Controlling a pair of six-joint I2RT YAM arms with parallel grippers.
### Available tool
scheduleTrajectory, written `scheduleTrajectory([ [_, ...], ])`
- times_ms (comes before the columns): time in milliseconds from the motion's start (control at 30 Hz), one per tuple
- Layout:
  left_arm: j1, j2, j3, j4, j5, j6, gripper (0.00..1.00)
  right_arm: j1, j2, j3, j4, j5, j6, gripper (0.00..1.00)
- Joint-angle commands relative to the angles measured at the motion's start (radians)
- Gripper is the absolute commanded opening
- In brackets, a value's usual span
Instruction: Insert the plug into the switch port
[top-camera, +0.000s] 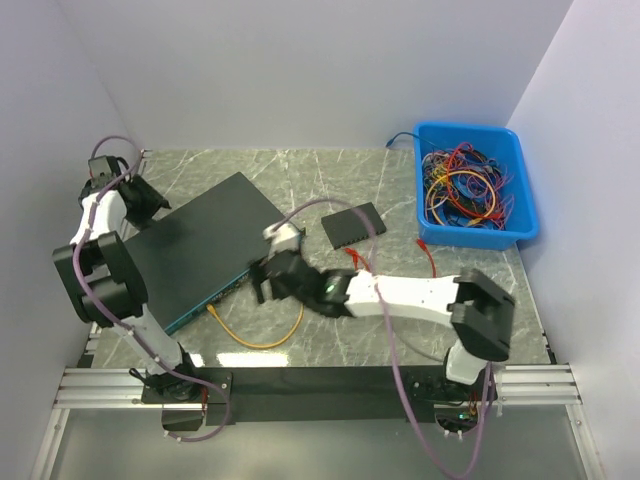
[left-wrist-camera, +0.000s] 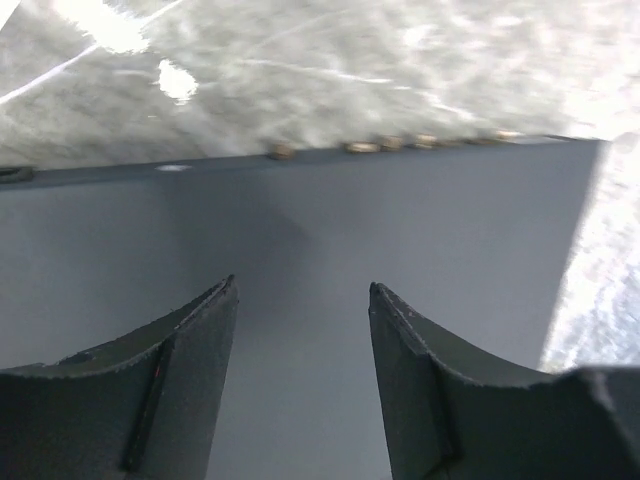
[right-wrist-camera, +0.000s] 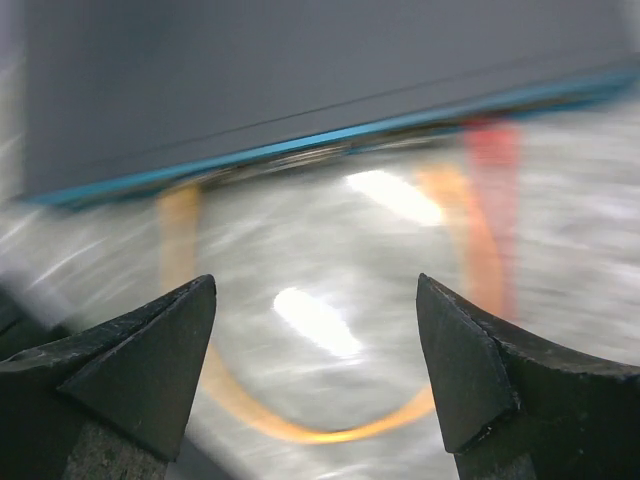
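The large dark switch (top-camera: 195, 250) with a blue front edge lies at the left of the table. A yellow cable (top-camera: 262, 340) loops in front of it, and its plug (top-camera: 213, 311) lies at the front edge; I cannot tell whether it sits in a port. My right gripper (top-camera: 262, 282) is open and empty, well above the table by the switch's front right end. In the blurred right wrist view the right gripper (right-wrist-camera: 315, 300) frames the yellow loop (right-wrist-camera: 320, 432) below the blue edge (right-wrist-camera: 300, 145). My left gripper (left-wrist-camera: 303, 288) is open and empty over the switch's top (left-wrist-camera: 300, 220), near its back left corner (top-camera: 150, 200).
A small black switch (top-camera: 352, 225) lies right of centre with red cables (top-camera: 428, 255) beside it. A blue bin (top-camera: 520, 200) full of cables stands at the back right. White walls close in at the left, back and right.
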Motion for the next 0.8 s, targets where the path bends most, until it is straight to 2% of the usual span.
scheduleTrajectory([
  [0,-0.045,-0.116,0.012,0.001,-0.025,0.012,0.6,-0.141,-0.097,-0.078,-0.04,0.12,0.005,0.87],
  [100,-0.098,-0.178,0.028,-0.009,-0.045,0.031,0.6,-0.225,-0.114,-0.084,-0.203,0.235,0.034,0.87],
  [167,-0.152,-0.231,0.034,-0.009,-0.055,0.041,0.6,-0.297,-0.123,-0.095,-0.251,0.254,0.071,0.87],
  [267,-0.235,-0.29,0.048,-0.031,-0.075,0.066,0.61,-0.424,-0.143,-0.171,-0.239,0.17,0.075,0.83],
  [467,-0.358,-0.369,0.065,-0.103,-0.093,0.113,0.62,-0.569,-0.106,-0.184,-0.278,0.122,0.055,0.78],
  [533,-0.384,-0.408,0.034,-0.097,-0.105,0.123,0.62,-0.615,-0.11,-0.208,-0.267,0.106,0.057,0.74],
  [667,-0.387,-0.465,-0.038,-0.055,-0.102,0.127,0.63,-0.681,-0.098,-0.221,-0.272,0.088,0.046,0.58],
  [767,-0.385,-0.472,-0.069,-0.037,-0.102,0.133,0.62,-0.716,-0.081,-0.233,-0.267,0.053,0.039,0.5],
])
